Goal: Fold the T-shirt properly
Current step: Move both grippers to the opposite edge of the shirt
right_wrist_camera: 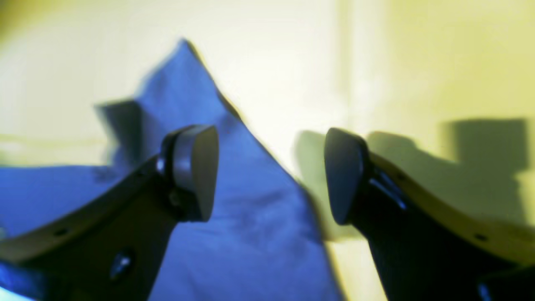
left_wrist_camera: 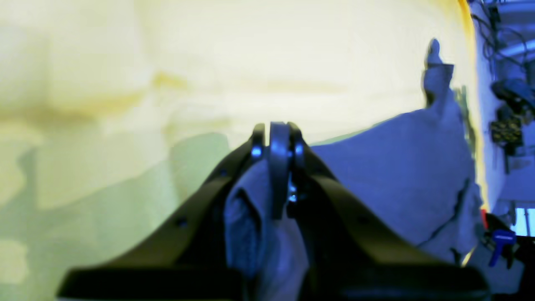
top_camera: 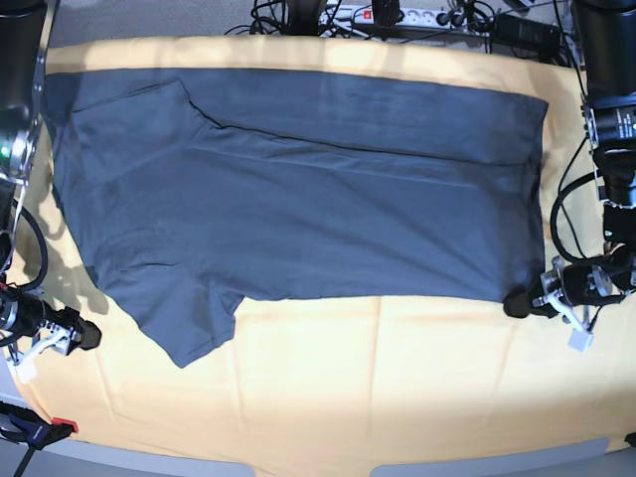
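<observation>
The dark slate blue-grey T-shirt (top_camera: 298,189) lies spread flat on the yellow-orange cloth (top_camera: 397,378), with one sleeve (top_camera: 189,328) sticking out toward the front left. Its far edge looks folded over in a long band. My left gripper (top_camera: 519,303) sits at the shirt's front right corner; in the left wrist view it (left_wrist_camera: 278,138) is shut with shirt fabric (left_wrist_camera: 397,167) bunched between the fingers. My right gripper (top_camera: 87,336) hovers above the cloth left of the sleeve, apart from it. In the right wrist view it (right_wrist_camera: 269,175) is open and empty, with the shirt (right_wrist_camera: 250,225) just ahead.
Cables and a power strip (top_camera: 397,15) run along the table's back edge. A small red clamp (top_camera: 62,426) sits at the front left corner. Both arm bases stand at the table's far corners. The yellow-orange cloth shows bare in front of the shirt.
</observation>
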